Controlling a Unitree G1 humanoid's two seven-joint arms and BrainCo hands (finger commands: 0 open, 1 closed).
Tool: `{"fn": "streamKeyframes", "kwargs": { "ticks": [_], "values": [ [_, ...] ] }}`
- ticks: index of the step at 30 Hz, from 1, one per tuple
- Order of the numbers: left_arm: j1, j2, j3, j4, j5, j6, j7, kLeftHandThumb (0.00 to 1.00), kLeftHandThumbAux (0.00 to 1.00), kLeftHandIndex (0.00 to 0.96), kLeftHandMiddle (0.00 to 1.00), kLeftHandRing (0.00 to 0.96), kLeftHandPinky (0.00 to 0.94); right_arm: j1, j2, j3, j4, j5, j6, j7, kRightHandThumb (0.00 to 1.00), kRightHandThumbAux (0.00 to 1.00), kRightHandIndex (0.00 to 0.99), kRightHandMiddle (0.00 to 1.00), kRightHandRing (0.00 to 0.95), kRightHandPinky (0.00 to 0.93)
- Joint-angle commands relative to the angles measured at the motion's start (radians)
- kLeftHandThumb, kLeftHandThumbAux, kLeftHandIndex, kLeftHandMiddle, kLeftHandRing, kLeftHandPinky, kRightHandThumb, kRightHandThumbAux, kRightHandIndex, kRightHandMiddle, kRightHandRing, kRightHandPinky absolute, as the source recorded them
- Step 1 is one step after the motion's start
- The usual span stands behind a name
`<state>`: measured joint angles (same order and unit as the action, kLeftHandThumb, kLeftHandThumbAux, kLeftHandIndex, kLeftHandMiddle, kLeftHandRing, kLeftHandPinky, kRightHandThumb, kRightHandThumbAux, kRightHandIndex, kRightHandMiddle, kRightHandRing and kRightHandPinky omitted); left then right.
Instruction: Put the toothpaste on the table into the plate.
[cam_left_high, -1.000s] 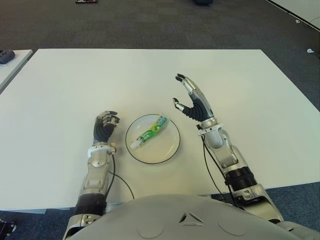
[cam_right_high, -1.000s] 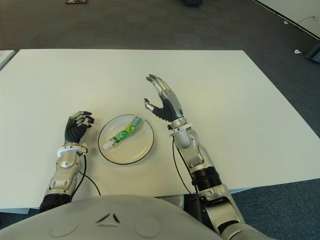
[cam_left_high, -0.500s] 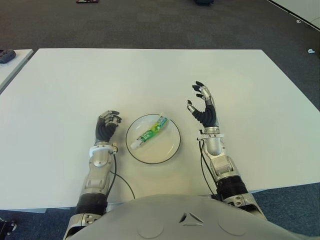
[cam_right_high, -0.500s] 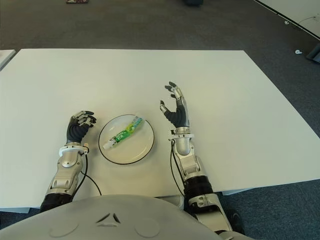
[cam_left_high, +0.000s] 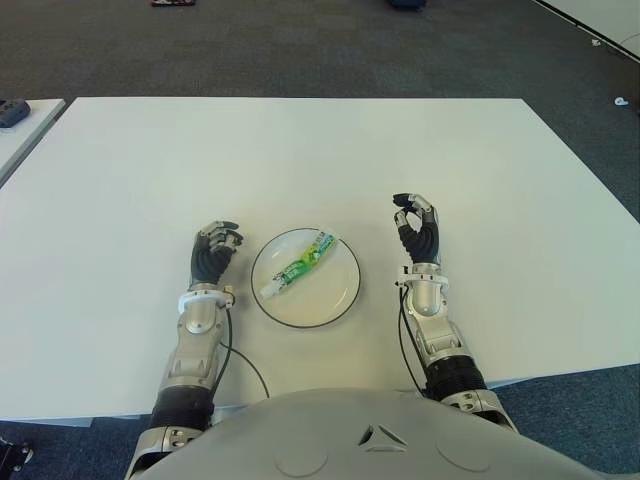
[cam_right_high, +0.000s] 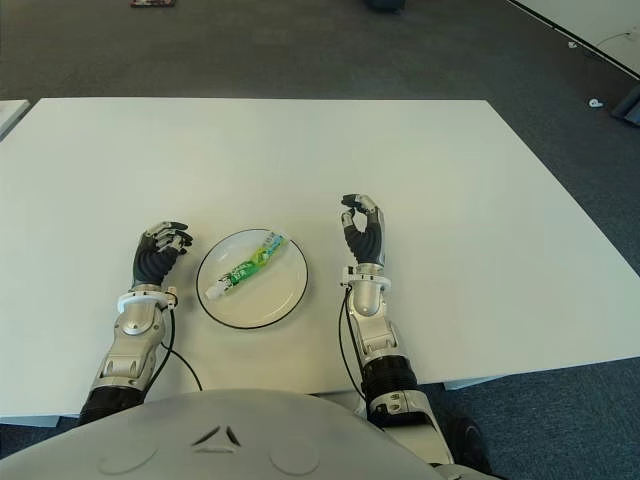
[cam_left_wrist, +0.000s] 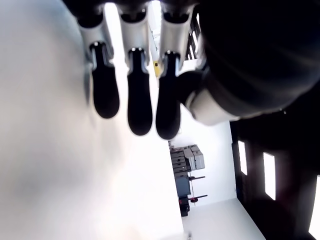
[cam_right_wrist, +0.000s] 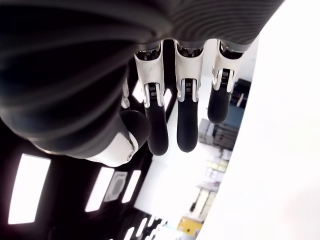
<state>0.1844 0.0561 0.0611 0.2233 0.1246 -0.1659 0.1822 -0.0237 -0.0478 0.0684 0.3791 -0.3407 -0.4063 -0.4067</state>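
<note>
Right hand: right hand shows just beside the plate, on the plate's right side, over the table; its fingers are curled in, and nothing is between them.
Left hand: left hand shows just beside the plate on its left side; its fingers are curled too and hold nothing.
Plate: plate is a round white one with a dark rim, between the two hands, near the table edge closest to the robot.
Toothpaste: toothpaste is a small green and white tube; it lies flat inside the plate, diagonal, with the white cap end toward the left hand and the flat crimped end close to the far rim on the right-hand side. No hand touches it.
Table: table is white and wide; I see no other thing on it near the plate.
Task state: I judge the task as done, because the tube is already in the plate.
Weight: probably light, a small tube of this kind asks little force.
Stiffness: probably soft in the body, so a hard squeeze can bend it or push paste toward the cap; the cap end looks like the stiff part.
Surface: it looks smooth and glossy, so it can slip between the fingers.
Where to hold: if it must be taken again, I would pinch the middle of the body across its narrow width, gently.
Risk: the plate may slide if the tube is pushed against the rim.
</note>
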Motion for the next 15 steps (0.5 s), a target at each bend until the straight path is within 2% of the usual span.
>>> {"fn": "streamKeyframes", "kwargs": {
  "ticks": [1, 8, 15],
  "values": [
    [0.008, 0.000, -0.005, 0.019, 0.004, 0.017, -0.007, 0.701, 0.722, 0.428, 0.534, 0.524, 0.498, -0.016, 0.018, -0.014, 0.041, 0.043, 0.032, 0.023, 0.701, 0.735, 0.417, 0.403, 0.382, 0.393],
    [0.009, -0.004, -0.005, 0.014, 0.003, 0.019, -0.003, 0.701, 0.722, 0.428, 0.534, 0.524, 0.499, -0.051, 0.009, -0.042, 0.157, 0.104, 0.013, 0.076, 0.703, 0.735, 0.418, 0.418, 0.400, 0.416],
    [0.015, -0.009, -0.003, 0.006, 0.002, 0.024, 0.001, 0.701, 0.721, 0.428, 0.532, 0.522, 0.494, -0.057, 0.010, -0.046, 0.172, 0.123, 0.054, 0.117, 0.708, 0.734, 0.418, 0.422, 0.402, 0.410]
  ]
}}
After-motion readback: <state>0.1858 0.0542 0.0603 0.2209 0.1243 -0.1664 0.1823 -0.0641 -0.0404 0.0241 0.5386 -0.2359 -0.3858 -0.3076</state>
